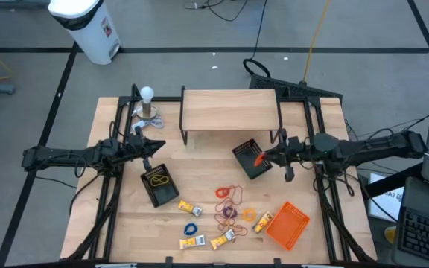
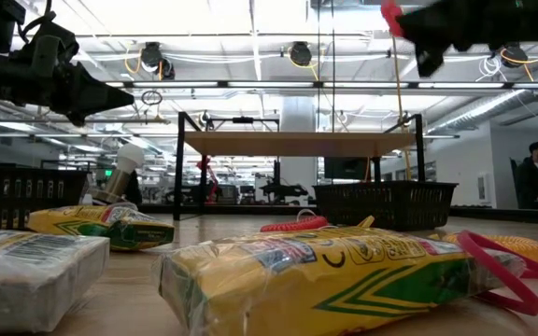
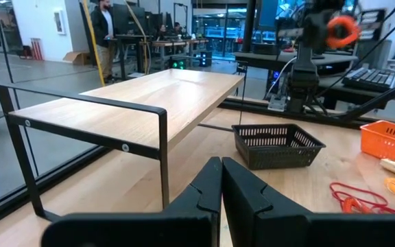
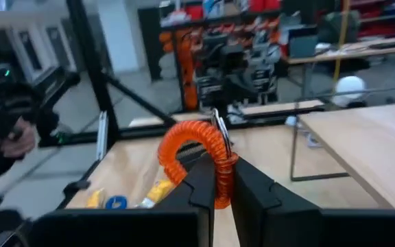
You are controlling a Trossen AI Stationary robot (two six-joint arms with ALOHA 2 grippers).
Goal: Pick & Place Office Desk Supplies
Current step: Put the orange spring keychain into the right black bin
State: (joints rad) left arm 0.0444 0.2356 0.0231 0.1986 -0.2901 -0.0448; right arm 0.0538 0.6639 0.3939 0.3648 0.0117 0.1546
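My right gripper is shut on an orange coiled loop, held in the air over the right black mesh tray. My left gripper is shut on nothing, level above the table's left side, near the left mesh tray, which has a yellow band in it. Loose on the near part of the table lie a red band, a purple band, a blue band and yellow packets. The low view shows a packet close up. My right gripper pinches the orange coiled loop at one spot on its ring between its two fingers. The fingers lie level and point toward the table's left. The loop arches up above the fingertips, lifted clear of the table and the tray.
A wooden shelf on black legs stands at the back middle, with a white bulb-shaped object to its left. An orange rectangular tray lies at the near right. People stand in the room beyond the table.
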